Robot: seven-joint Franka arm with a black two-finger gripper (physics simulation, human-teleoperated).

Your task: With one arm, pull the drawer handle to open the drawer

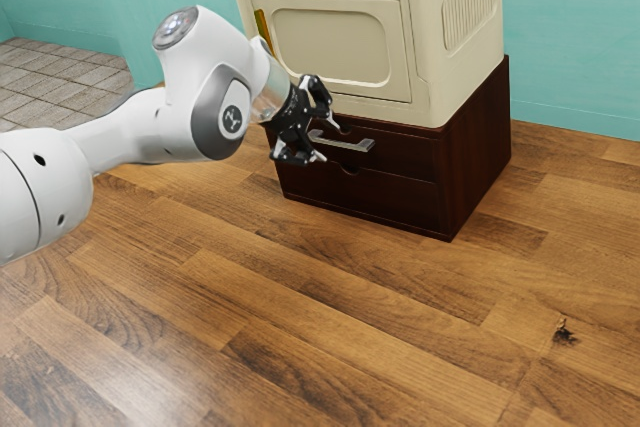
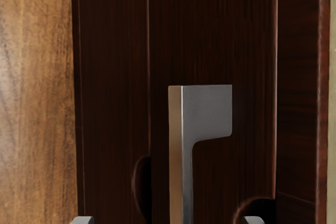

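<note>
That black two-finger gripper (image 1: 329, 143) has its jaws spread — should they close too shallowly, the grey metal handle (image 1: 353, 145) could slip free mid-pull.

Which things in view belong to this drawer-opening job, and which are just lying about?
Part of the job:
- open gripper
- metal handle
- upper drawer, bearing the handle
- dark wooden cabinet

Not part of it:
- cream unit on top of the cabinet
- small dark patch on the floor; mark or object, I cannot tell
</note>
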